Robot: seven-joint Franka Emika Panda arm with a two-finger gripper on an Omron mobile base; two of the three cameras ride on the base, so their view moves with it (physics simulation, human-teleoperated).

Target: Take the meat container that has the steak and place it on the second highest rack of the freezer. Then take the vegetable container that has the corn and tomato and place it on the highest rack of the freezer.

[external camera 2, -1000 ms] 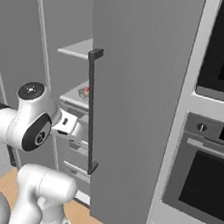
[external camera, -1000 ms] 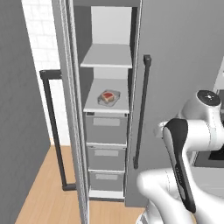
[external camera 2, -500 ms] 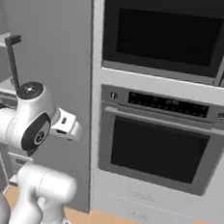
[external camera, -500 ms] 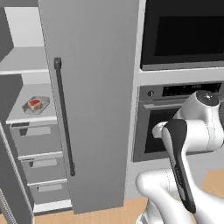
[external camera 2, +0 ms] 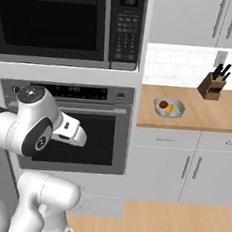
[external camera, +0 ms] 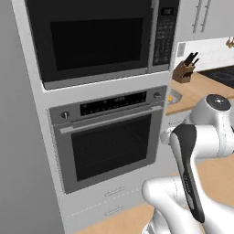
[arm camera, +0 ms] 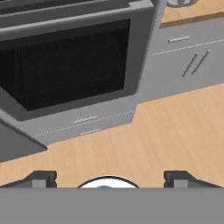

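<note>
holding tomato [external camera 2: 163, 105] and corn [external camera 2: 170, 109]: countertop vegetable container [external camera 2: 178, 103]

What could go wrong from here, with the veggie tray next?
1. The tray with the tomato and corn sits near the counter edge beside the oven; a clumsy approach might push it off.
2. The tool is open and empty, aimed at the floor, so it must reorient first.

left base: faces oven [external camera: 109, 137] close | right base: oven [external camera 2: 76, 129] plus counter [external camera 2: 198, 118] at right | hand: looks down at floor [arm camera: 144, 144], oven base
</note>
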